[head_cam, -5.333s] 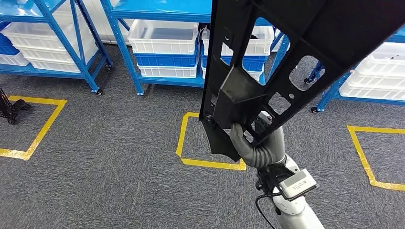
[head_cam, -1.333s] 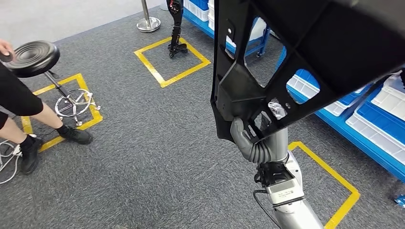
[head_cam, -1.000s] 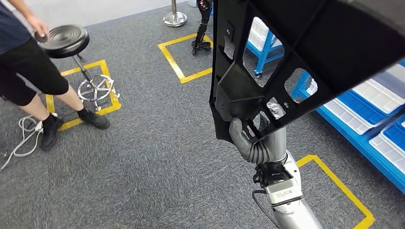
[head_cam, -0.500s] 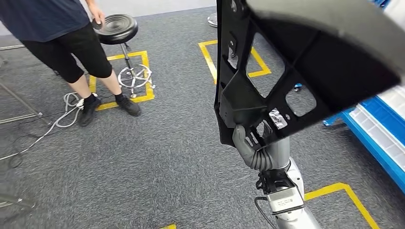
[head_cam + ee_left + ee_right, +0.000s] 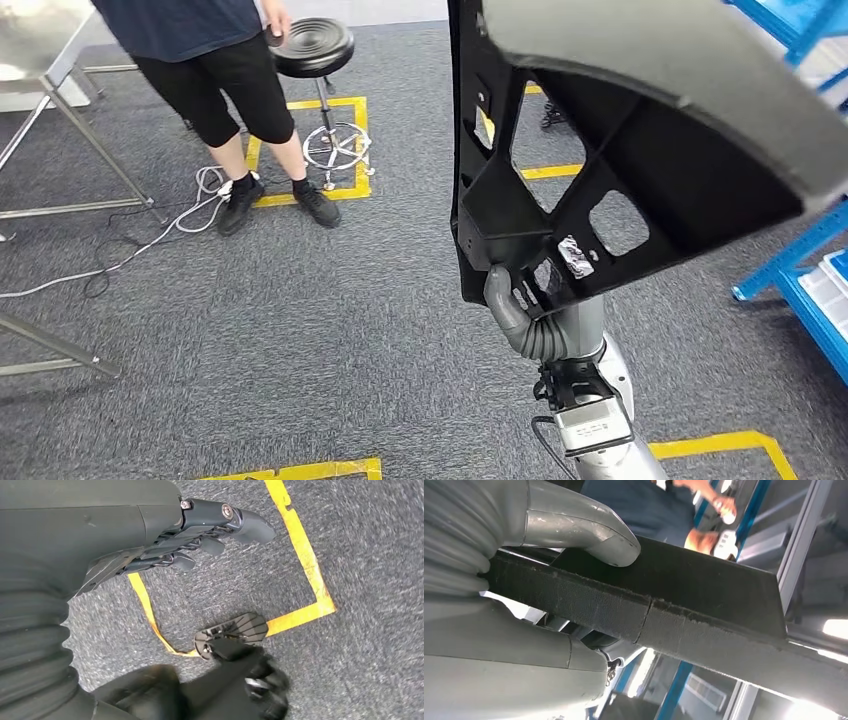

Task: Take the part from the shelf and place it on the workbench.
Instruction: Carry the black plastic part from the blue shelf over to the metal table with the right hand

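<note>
One hand does the carrying: the right hand (image 5: 535,310), at lower centre of the head view, grips the black part (image 5: 640,150) by its lower edge, thumb on one face and fingers through the openings on the other. Held low like that, the long panel stands up and fans out across the upper right of the frame, off the floor and away from the robot's legs, though it blocks much of the view ahead. The right wrist view shows the thumb (image 5: 584,530) pressed down on the panel's thick edge, a clamp that likely keeps it from swinging.

The left hand (image 5: 200,530) hangs over the carpet with nothing in it, fingers loosely extended, probably kept aside since the load needs no second grip.

At upper left a metal table (image 5: 45,60) stands beside a person (image 5: 215,70) next to a stool (image 5: 313,45); that table may be the workbench, so the part seems mid-transit, not yet set down.
</note>
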Controlling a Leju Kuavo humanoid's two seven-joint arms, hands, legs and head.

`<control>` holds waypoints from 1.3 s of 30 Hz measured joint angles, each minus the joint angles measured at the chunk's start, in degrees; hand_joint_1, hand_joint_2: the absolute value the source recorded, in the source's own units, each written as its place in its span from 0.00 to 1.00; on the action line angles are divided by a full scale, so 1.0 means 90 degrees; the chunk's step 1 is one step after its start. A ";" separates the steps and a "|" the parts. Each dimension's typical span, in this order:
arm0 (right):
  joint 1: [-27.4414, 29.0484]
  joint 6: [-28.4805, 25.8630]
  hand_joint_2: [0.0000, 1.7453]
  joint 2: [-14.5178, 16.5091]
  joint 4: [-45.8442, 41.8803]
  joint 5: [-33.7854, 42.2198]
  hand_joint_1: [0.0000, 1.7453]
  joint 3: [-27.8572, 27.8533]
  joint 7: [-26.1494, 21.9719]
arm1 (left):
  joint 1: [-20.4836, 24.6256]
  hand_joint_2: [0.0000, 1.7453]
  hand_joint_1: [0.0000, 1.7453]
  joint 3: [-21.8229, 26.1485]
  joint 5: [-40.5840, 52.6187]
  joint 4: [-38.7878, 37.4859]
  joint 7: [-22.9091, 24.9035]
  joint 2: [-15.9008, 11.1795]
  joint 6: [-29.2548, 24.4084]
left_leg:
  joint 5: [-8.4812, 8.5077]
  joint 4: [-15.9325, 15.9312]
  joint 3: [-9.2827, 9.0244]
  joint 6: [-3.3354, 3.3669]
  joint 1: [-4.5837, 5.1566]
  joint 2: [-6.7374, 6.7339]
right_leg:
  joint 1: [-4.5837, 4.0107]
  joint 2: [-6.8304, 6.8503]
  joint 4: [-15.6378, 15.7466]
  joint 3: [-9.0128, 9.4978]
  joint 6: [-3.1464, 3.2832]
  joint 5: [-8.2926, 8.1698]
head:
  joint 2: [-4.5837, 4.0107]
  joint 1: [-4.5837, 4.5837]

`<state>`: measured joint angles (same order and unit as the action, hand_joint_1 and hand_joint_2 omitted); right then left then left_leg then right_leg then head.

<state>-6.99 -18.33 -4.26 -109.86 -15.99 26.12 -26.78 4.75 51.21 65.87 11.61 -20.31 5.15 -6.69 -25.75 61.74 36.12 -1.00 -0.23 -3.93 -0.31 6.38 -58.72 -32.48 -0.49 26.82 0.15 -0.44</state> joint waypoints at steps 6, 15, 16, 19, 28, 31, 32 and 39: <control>0.0003 -0.0010 1.00 -0.0007 -0.0021 -0.0004 1.00 -0.0019 -0.0005 | 0.0027 1.00 0.00 -0.0001 0.0014 0.0000 -0.0003 -0.0002 0.0004 | 0.0128 -0.0278 -0.0067 0.0239 0.0013 0.0355 | 0.0023 -0.0181 -0.0370 -0.0144 -0.0148 0.0244 | 0.0000 0.0047; 0.0068 -0.0019 1.00 -0.0055 -0.0035 -0.0004 1.00 -0.0095 -0.0009 | 0.0039 1.00 0.00 -0.0002 0.0023 0.0000 -0.0005 0.0003 0.0009 | 0.0267 -0.0269 0.0044 0.0198 -0.0030 0.1219 | 0.0186 -0.1083 -0.0259 -0.0100 -0.0376 0.0150 | 0.0000 0.0093; 0.0068 -0.0020 1.00 -0.0056 -0.0037 -0.0006 1.00 -0.0097 -0.0011 | 0.0040 1.00 0.00 -0.0002 0.0025 0.0000 -0.0006 0.0003 0.0009 | 0.0288 -0.0272 0.0069 0.0158 -0.0025 0.1292 | 0.0190 -0.1171 -0.0054 0.0004 -0.0350 0.0092 | 0.0000 0.0093; 0.0060 -0.0020 1.00 -0.0058 -0.0042 -0.0027 1.00 -0.0103 -0.0018 | 0.0009 1.00 0.00 -0.0002 0.0028 0.0000 -0.0007 -0.0003 0.0008 | 0.0349 -0.0298 0.0142 0.0035 -0.0039 0.1367 | 0.0170 -0.1019 0.0009 0.0038 -0.0202 0.0027 | 0.0000 0.0089; 0.0294 -0.0256 1.00 -0.0122 -0.0246 0.0035 1.00 -0.0399 -0.0148 | 0.0010 1.00 0.00 -0.0001 0.0027 -0.0001 -0.0036 0.0006 0.0012 | -0.0264 0.0951 0.0539 -0.0065 -0.0063 0.0350 | 0.0128 -0.0176 0.0032 0.0052 -0.0022 0.0028 | 0.0000 0.0013; 0.0354 -0.0317 1.00 -0.0190 -0.0419 0.0081 1.00 -0.0604 -0.0191 | 0.0007 1.00 0.00 -0.0001 0.0028 -0.0001 -0.0041 0.0007 0.0011 | 0.0028 -0.0083 -0.0037 0.0001 -0.0016 0.0009 | 0.0061 0.0027 0.0023 0.0076 -0.0086 0.0070 | 0.0001 0.0026; 0.0374 -0.0323 1.00 -0.0211 -0.0469 0.0085 1.00 -0.0659 -0.0197 | 0.0008 1.00 0.00 -0.0002 0.0028 -0.0002 -0.0044 0.0009 0.0012 | 0.0015 -0.0154 -0.0056 0.0041 0.0009 0.0010 | 0.0038 0.0086 0.0026 0.0082 -0.0112 0.0076 | 0.0001 0.0033; 0.0523 -0.0347 1.00 -0.0398 -0.0668 0.0028 1.00 -0.0995 -0.0205 | 0.0025 1.00 0.00 0.0001 -0.0026 0.0000 -0.0153 0.0024 0.0012 | 0.0126 -0.0227 -0.0010 0.0311 -0.0044 0.0606 | 0.0103 -0.0645 -0.1238 -0.0524 -0.0166 0.0675 | 0.0000 0.0068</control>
<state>-2.28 -21.45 -7.84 -115.87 -15.74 17.17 -28.63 4.98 51.22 65.64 11.61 -21.69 5.37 -6.58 -24.61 59.69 36.03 1.79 -0.62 1.53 0.62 0.58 -69.85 -37.20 -1.99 32.90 0.15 0.17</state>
